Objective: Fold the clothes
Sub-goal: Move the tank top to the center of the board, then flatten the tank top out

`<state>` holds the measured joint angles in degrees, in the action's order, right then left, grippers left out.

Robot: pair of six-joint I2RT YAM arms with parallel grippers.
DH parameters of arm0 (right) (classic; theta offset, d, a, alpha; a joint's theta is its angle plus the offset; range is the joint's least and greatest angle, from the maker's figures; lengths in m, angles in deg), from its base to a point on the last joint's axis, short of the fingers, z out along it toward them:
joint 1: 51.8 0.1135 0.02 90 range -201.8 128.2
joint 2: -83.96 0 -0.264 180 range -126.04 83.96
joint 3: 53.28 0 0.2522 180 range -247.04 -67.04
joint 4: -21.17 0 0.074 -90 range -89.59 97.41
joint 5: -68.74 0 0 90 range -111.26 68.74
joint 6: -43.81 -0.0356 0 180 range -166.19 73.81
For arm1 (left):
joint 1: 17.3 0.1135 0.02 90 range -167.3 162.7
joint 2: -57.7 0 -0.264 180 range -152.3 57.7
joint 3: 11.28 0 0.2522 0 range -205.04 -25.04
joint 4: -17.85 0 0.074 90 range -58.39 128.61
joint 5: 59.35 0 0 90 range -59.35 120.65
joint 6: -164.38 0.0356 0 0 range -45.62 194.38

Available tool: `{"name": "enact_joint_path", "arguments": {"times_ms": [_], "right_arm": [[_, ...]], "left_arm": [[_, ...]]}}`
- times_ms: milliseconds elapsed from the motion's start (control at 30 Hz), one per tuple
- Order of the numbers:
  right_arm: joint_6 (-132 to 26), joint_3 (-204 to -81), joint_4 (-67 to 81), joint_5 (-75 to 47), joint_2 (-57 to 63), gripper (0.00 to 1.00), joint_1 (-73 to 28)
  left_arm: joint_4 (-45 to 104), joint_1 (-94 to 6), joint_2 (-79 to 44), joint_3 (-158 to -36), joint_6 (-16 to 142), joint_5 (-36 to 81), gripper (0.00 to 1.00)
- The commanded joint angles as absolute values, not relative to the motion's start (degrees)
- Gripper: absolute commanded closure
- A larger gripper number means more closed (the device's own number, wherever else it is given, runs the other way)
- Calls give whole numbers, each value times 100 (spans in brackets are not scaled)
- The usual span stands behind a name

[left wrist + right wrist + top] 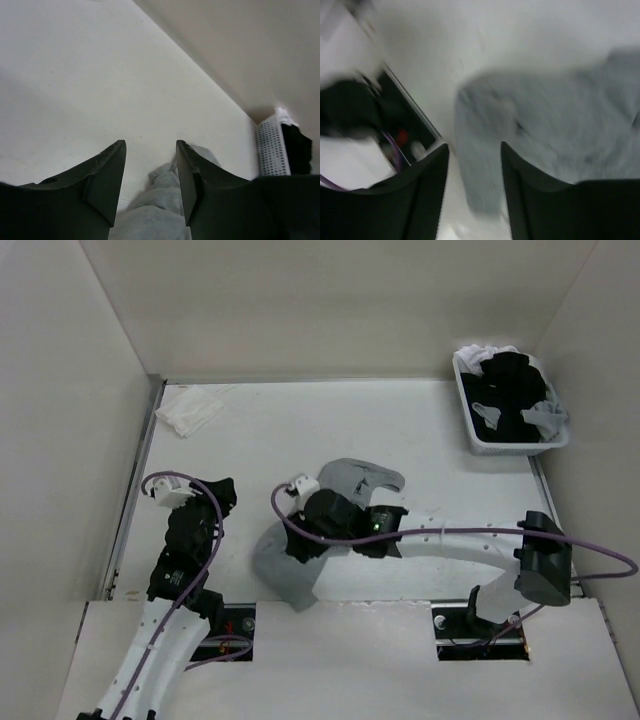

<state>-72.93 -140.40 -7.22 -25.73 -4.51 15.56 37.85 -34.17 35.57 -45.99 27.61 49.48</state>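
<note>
Since the T-shirt (278,562) lies aslant directly beneath the open right end effector (475,147), the open left end effector (150,145) stands farther off.

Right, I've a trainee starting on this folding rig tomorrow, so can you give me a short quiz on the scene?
1. True or false: the grey T-shirt lies neatly folded.
2. Where does the basket of black and white garments sit? A: near-left corner. B: far-right corner. C: centre.
3. What lies in the far-left corner?

Key:
1. False, it is crumpled.
2. B.
3. The small white cloth.
</note>
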Motion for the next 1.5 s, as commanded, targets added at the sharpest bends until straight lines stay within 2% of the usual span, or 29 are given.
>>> {"name": "enact_joint_path", "arguments": {"times_ms": [0,33,100,133,167,200,233,267,333,400,467,633,800,1000,1033,1100,1167,1233,1467], "right_arm": [[-7598,-13228,-350,-2872,764,44,1628],[-7694,-12625,-105,-2960,1280,42,1245],[-8044,-11894,81,-3057,1740,43,612],[-8264,-11367,256,-3135,1873,58,-36],[-8379,-11205,275,-3171,1874,65,-304],[-8598,-10856,441,-3224,1726,85,-1011],[-8644,-10713,599,-3250,1559,88,-1384],[-8661,-10651,731,-3233,1436,87,-1587],[-8714,-10624,1013,-3233,1067,76,-2001],[-8767,-10702,1163,-3250,777,56,-2204],[-8793,-10834,1207,-3312,443,47,-2362],[-8811,-11063,1163,-3505,-208,43,-2574],[-8978,-11107,1128,-3628,-560,42,-2732],[-9039,-11467,1260,-3593,-1061,52,-2829],[-9040,-11520,1356,-3593,-1131,57,-2837],[-9013,-11616,1662,-3567,-1272,81,-2873],[-8900,-11652,1970,-3541,-1273,97,-2873],[-8846,-11538,2103,-3593,-888,100,-2846],[-7776,-11580,1324,-4269,2010,100,-2075]], "left_arm": [[4497,-2931,3275,-4578,2884,4419,56],[4453,-2843,3013,-4578,2972,4253,55],[4366,-2903,2740,-4604,2990,4190,53],[4252,-3034,2511,-4640,3008,4198,53],[4190,-3114,2413,-4657,3017,4225,52],[3954,-3402,2038,-4744,3086,4303,51],[3778,-3605,1747,-4824,3113,4356,50],[3611,-3815,1457,-4903,3148,4383,49],[3162,-4300,701,-5175,3306,4506,46],[2794,-4703,-88,-5534,3499,4541,43],[2529,-4907,-732,-5860,3684,4497,41],[2107,-5276,-2383,-6861,4325,4366,35],[2115,-5338,-3675,-7661,4449,3927,35],[2080,-5391,-4284,-8015,4379,3671,48],[2080,-5391,-4354,-8058,4370,3636,53],[2080,-5400,-4460,-8129,4309,3575,67],[2071,-5382,-4452,-8147,4151,3592,87],[1993,-5356,-4216,-8051,4028,3601,94],[1675,-5408,-2004,-7216,3957,3890,98]]}}
